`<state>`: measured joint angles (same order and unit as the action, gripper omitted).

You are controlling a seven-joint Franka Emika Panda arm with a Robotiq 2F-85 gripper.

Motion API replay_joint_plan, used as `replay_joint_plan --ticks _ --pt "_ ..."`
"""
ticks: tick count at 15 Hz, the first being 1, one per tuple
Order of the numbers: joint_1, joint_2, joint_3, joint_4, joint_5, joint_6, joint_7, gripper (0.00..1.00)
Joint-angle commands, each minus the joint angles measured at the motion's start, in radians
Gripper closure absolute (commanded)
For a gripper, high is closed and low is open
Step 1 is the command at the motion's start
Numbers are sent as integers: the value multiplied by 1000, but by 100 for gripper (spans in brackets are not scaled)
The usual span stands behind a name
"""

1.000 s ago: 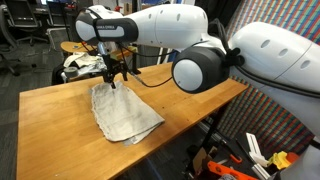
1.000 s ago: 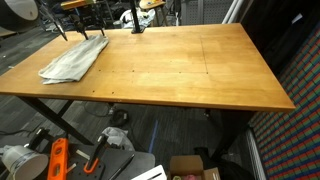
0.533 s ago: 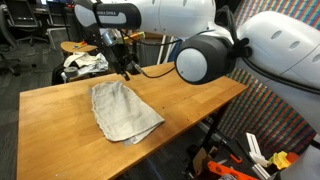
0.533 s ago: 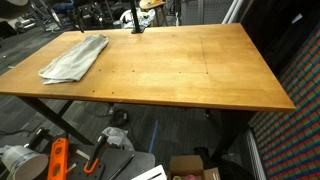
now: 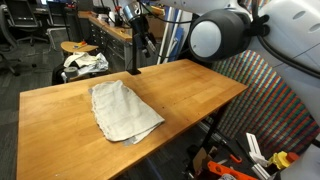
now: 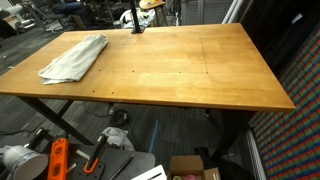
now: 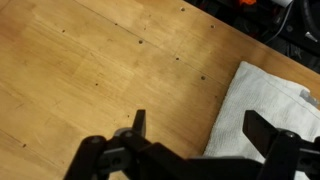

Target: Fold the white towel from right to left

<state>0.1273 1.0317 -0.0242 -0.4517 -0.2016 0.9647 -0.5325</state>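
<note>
A cardboard box (image 6: pixel 188 166) stands in front of the desk (image 6: pixel 200 70); its contents are too dim to tell. The white towel (image 5: pixel 124 110) lies rumpled and flat near one end of the desk. The gripper (image 7: pixel 196 122) hangs above the towel's edge, spread wide and empty.

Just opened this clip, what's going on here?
A Franka arm is working on a white towel on a wooden table. The towel lies flat near one table end, with layers showing at its edge, so it looks already doubled over. The gripper is open and empty above bare wood, the towel beside it. A second ago it was down at the towel's far edge; it has since lifted clear, and the towel's shape has not changed.
</note>
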Motion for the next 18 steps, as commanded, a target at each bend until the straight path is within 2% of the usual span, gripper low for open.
replay_joint_plan --ticks 1,5,8,9,11,15,18 --pt "-116 -17 54 -2 92 106 -27 0" --pt "-226 38 85 32 187 280 -21 0" --pt "-268 72 118 28 253 399 -9 0" --pt "-255 54 88 8 216 347 -17 0" --pt "-270 68 101 4 235 383 -17 0" --pt "-254 67 101 -8 229 411 -8 0" --pt "-226 94 64 35 170 308 -36 0"
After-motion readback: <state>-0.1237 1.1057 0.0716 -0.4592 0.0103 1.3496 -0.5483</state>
